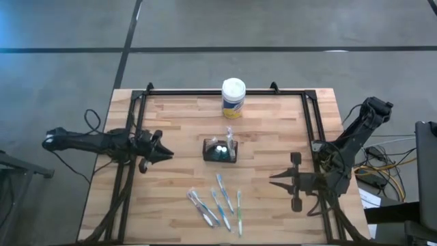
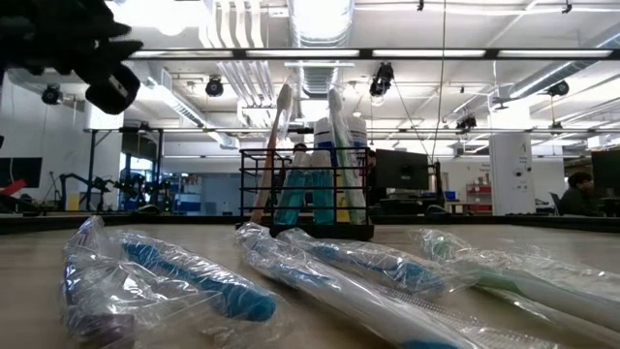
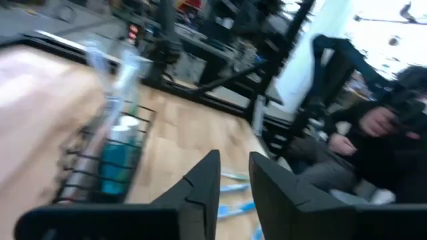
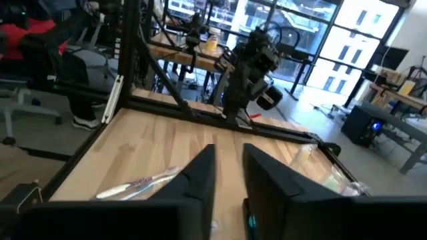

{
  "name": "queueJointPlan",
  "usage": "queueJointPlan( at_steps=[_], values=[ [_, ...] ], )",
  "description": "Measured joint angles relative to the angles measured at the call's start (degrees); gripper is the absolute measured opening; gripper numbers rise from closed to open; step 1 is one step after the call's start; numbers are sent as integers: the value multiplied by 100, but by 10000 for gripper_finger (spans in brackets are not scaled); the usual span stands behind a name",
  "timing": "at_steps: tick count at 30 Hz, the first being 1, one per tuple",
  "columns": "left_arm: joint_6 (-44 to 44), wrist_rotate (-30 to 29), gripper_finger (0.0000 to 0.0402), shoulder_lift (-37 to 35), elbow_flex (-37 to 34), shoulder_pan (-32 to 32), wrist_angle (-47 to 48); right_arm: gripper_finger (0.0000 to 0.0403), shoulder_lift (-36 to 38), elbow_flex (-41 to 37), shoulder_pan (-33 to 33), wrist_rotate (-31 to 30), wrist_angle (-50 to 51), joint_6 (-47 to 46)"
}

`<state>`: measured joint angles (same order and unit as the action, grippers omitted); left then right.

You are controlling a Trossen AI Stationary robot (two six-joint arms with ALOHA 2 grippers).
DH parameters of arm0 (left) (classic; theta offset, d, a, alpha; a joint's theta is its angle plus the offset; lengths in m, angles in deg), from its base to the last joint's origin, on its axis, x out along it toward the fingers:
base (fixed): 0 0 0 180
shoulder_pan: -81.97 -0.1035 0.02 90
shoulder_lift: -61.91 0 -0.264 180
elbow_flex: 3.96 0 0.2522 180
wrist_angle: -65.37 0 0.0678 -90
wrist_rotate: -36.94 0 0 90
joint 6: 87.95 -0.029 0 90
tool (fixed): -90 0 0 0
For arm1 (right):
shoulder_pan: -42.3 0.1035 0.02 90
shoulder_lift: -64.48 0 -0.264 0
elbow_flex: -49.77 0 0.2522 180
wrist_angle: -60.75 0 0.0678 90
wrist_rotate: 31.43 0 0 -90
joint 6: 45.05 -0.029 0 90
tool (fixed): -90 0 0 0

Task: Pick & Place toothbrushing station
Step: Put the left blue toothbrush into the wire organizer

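The wooden surface [image 1: 177,130] is carrying the mesh caddy [image 1: 220,151] at its centre, wrapped toothbrushes [image 1: 217,203] still waiting loose near the front edge, while the left pincer [image 1: 161,155] and right pincer [image 1: 274,180] are hovering empty, fingers slightly parted

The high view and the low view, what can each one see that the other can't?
Only the high view shows both arms: the left hand left of the caddy, the right hand to its right.

Only the low view shows the room behind, with ceiling lights and monitors.

Both show the small black wire-mesh caddy and the plastic-wrapped toothbrushes lying on the wooden table.
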<state>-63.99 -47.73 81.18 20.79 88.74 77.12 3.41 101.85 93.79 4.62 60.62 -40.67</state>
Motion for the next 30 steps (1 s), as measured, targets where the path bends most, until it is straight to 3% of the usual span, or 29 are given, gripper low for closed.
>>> queueJointPlan(
  at_steps=[5,10,15,20,25,30],
  values=[
    [-192,-356,91,671,460,665,52,136,23,16,4,0,538,-571],
    [-556,-981,92,1471,985,1378,66,166,20,29,4,105,1379,-1737],
    [-1194,-1052,92,2388,1556,2102,69,173,15,-52,4,561,1843,-2979],
    [-1066,-1095,92,3338,2235,2527,424,173,8,-168,13,662,1838,-3625],
    [-756,-1063,92,4447,2927,2734,1356,173,-114,-200,13,652,1840,-3915],
    [-662,-946,92,5507,3450,2775,1465,173,-316,-203,13,696,1835,-4182]
  ],
)
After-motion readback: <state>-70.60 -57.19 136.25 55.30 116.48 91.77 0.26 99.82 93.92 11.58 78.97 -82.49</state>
